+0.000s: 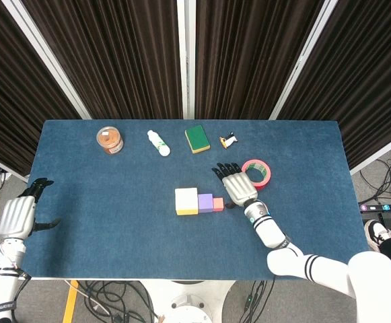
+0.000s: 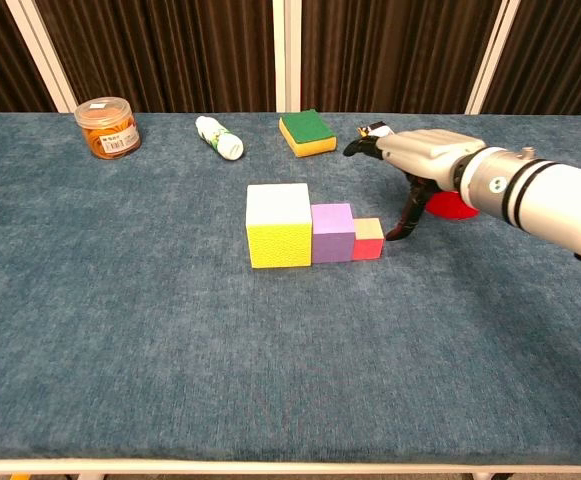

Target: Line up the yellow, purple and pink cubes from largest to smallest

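Three cubes stand in a touching row near the table's middle: a large yellow cube (image 1: 186, 201) (image 2: 278, 225) on the left, a mid-sized purple cube (image 1: 205, 202) (image 2: 332, 232), then a small pink cube (image 1: 218, 204) (image 2: 367, 240). My right hand (image 1: 235, 185) (image 2: 425, 160) hovers just right of the pink cube, palm down, fingers spread, holding nothing. Its thumb points down close beside the pink cube's right face; I cannot tell if it touches. My left hand (image 1: 21, 215) hangs off the table's left edge with its fingers apart and nothing in it.
Along the back stand an orange jar (image 1: 110, 140) (image 2: 107, 126), a white bottle (image 1: 159, 142) (image 2: 219, 137), a green sponge (image 1: 197, 138) (image 2: 307, 132) and a small penguin figure (image 1: 229, 140) (image 2: 373, 130). A red tape roll (image 1: 258, 172) (image 2: 450, 205) lies right behind my right hand.
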Robot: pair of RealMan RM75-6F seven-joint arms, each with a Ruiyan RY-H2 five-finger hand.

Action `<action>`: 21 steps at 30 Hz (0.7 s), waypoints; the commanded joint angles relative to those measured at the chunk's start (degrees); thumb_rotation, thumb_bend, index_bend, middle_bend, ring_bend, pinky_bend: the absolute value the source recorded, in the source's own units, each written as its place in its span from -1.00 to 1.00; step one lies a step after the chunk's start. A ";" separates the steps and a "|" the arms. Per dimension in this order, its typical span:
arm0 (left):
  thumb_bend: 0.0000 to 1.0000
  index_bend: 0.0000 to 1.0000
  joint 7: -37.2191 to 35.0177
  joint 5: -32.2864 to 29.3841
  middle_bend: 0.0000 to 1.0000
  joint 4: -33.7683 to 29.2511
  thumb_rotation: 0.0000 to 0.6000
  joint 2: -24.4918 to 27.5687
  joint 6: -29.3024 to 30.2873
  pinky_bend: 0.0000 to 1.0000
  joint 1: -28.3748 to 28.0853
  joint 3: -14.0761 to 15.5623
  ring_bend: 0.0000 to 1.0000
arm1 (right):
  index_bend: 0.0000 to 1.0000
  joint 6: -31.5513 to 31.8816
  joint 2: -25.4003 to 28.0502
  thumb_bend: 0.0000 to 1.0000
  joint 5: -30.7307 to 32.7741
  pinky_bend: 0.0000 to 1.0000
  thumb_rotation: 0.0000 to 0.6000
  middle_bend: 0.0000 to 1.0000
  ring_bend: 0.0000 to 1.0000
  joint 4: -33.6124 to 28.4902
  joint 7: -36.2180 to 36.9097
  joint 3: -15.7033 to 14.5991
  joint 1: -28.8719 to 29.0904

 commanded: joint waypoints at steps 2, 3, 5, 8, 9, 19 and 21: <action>-0.87 -0.52 0.12 0.15 -0.52 -0.19 1.00 0.06 0.33 -0.11 -0.08 -0.26 -0.42 | -0.90 3.15 3.98 -1.00 -1.56 -1.00 1.00 -1.00 -1.00 -4.24 1.39 -0.41 -2.53; -0.87 -0.52 0.10 0.15 -0.52 -0.22 1.00 0.08 0.46 -0.11 -0.08 -0.37 -0.42 | -0.90 4.08 5.45 -1.00 -2.20 -1.00 1.00 -1.00 -1.00 -5.62 2.02 -0.62 -3.40; -0.87 -0.52 0.15 0.31 -0.52 -0.08 1.00 0.02 0.94 -0.11 -0.05 -0.58 -0.42 | -0.90 6.59 9.57 -0.98 -4.21 -1.00 1.00 -1.00 -1.00 -9.34 4.19 -1.23 -5.88; -0.87 -0.52 0.74 0.64 -0.51 0.85 1.00 -0.69 1.83 -0.12 0.05 -0.67 -0.42 | -0.91 10.67 16.52 -0.86 -8.79 -1.00 1.00 -0.94 -1.00 -14.93 9.26 -2.86 -10.29; -0.87 -0.52 1.19 0.86 -0.52 1.35 1.00 -1.05 2.15 -0.12 0.07 -0.58 -0.42 | -0.92 12.26 18.41 -0.83 -10.15 -1.00 1.00 -0.92 -1.00 -16.24 10.92 -3.42 -11.81; -0.87 -0.52 3.02 4.68 -0.51 4.01 1.00 -2.64 6.30 -0.26 2.03 1.51 -0.42 | -0.93 33.58 31.14 -0.55 -24.10 -1.00 1.00 -0.99 -1.00 -22.18 24.79 -10.79 -29.22; -0.87 -0.52 3.67 5.11 -0.51 3.43 1.00 -2.17 6.79 -0.26 2.54 2.03 -0.42 | -0.93 36.00 31.76 -0.55 -25.17 -1.00 1.00 -0.99 -1.00 -22.47 25.51 -11.62 -31.41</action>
